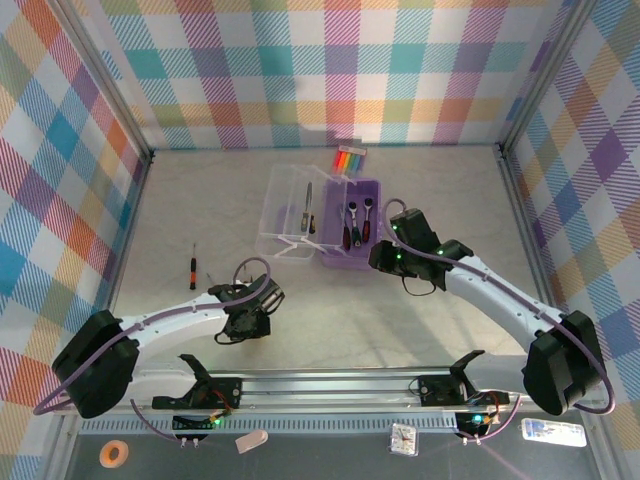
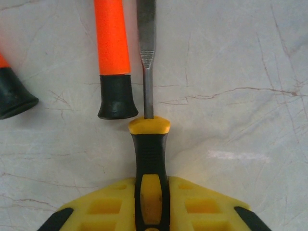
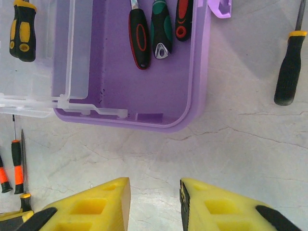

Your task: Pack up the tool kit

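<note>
first, left fingers point(image 2: 120, 199) pinch a file point(image 2: 150, 149) by its handle, flat on the table point(image 2: 240, 144); best lifted level, shaft clear of the orange neighbour point(image 2: 113, 48). kit point(image 1: 340, 260) lies open mid-table, rearward; right fingers point(image 3: 115, 192) hang part open, empty, just before it.

The pale, veined worktop point(image 1: 400, 320) carries the tool kit point(image 1: 340, 262), its purple base flat and its clear lid point(image 1: 285, 215) lying open to the left. Just behind it lies a rainbow-striped packet point(image 1: 349, 159). Well to the left lies a lone black-and-orange screwdriver point(image 1: 193, 272). Nearer the front, a black-and-yellow-handled file point(image 2: 150, 159) lies just beside an orange-handled screwdriver point(image 2: 112, 53). A slim black screwdriver point(image 3: 290, 67) lies near the case's right side.
</note>
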Tool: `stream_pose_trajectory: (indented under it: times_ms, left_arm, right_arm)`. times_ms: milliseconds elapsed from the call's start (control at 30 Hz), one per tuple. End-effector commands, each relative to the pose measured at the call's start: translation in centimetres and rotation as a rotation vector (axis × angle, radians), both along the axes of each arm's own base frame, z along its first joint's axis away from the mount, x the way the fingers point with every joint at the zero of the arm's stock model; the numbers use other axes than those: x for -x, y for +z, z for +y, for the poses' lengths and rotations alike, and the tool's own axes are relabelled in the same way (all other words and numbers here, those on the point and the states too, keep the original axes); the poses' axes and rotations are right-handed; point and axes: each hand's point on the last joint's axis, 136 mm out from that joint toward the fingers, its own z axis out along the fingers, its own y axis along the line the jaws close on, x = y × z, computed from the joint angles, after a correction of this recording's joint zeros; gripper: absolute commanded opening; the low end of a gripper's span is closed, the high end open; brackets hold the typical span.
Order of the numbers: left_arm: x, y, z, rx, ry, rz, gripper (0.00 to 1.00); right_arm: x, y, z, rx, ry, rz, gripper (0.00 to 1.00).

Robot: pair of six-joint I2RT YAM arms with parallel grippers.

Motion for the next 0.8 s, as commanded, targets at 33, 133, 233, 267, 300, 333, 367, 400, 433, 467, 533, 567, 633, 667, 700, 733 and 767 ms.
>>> stream_pose_trajectory:
  times_ms: [33,133,233,267,300,333,367,400,433,467,533,567,633,667,700,733,767]
  left_arm:
    - [-1.4,0.2,-2.4,0.054,-0.106,-0.044,0.12]
    - [-1.4,0.6,-3.0,0.06,-0.151,-0.026,0.04]
    - [-1.3,1.3,-3.9,0.102,-0.168,-0.033,0.0]
    - [-1.3,1.6,-3.9,0.104,-0.166,-0.041,0.0]
    - [-1.1,2.2,-3.9,0.106,-0.164,-0.051,0.0]
    - [-1.0,3.0,-3.8,0.111,-0.162,-0.07,0.0]
    - [-1.0,3.7,-3.7,0.117,-0.16,-0.089,0.0]
    - [-0.8,4.5,-3.5,0.125,-0.155,-0.108,0.0]
    - [-0.7,5.5,-3.3,0.138,-0.15,-0.129,0.0]
    - [-0.6,6.3,-2.9,0.147,-0.142,-0.147,0.0]
    - [-0.3,8.5,-2.5,0.19,-0.131,-0.198,0.0]
    - [-0.2,9.3,-2.5,0.216,-0.131,-0.217,0.0]
    - [0.0,11.2,-3.2,0.29,-0.15,-0.252,0.0]
    - [0.0,12.1,-3.6,0.317,-0.163,-0.272,0.0]
    - [-0.2,13.0,-3.9,0.334,-0.173,-0.297,0.0]
    - [-0.3,13.9,-4.4,0.349,-0.189,-0.327,0.0]
    - [-0.5,14.8,-5.0,0.36,-0.212,-0.358,0.0]
  right_arm:
    - [0.6,0.3,-0.7,0.022,-0.001,-0.012,0.34]
    - [0.7,0.6,-0.4,0.011,0.02,-0.017,0.34]
    - [0.8,0.7,-0.3,0.008,0.027,-0.022,0.34]
    - [0.9,0.8,-0.5,0.009,0.024,-0.022,0.34]
    - [1.0,0.7,-0.5,0.006,0.023,-0.018,0.34]
    - [1.2,0.7,-0.4,0.003,0.027,-0.016,0.35]
    - [1.3,0.7,-0.5,0.0,0.027,-0.015,0.35]
    - [1.3,0.8,-0.5,-0.002,0.026,-0.016,0.35]
    - [1.4,0.9,-0.5,-0.008,0.026,-0.017,0.35]
    - [1.5,1.0,-0.4,-0.016,0.029,-0.018,0.35]
    - [1.7,1.6,0.2,-0.064,0.043,-0.023,0.36]
    - [1.9,1.9,0.9,-0.099,0.063,-0.025,0.38]
    - [2.4,3.3,3.0,-0.192,0.139,-0.046,0.42]
    - [2.6,4.1,4.0,-0.221,0.168,-0.063,0.44]
    - [2.8,4.8,4.9,-0.244,0.194,-0.08,0.46]
    - [3.0,5.7,5.8,-0.268,0.219,-0.099,0.48]
    - [3.2,6.6,6.8,-0.297,0.244,-0.118,0.49]
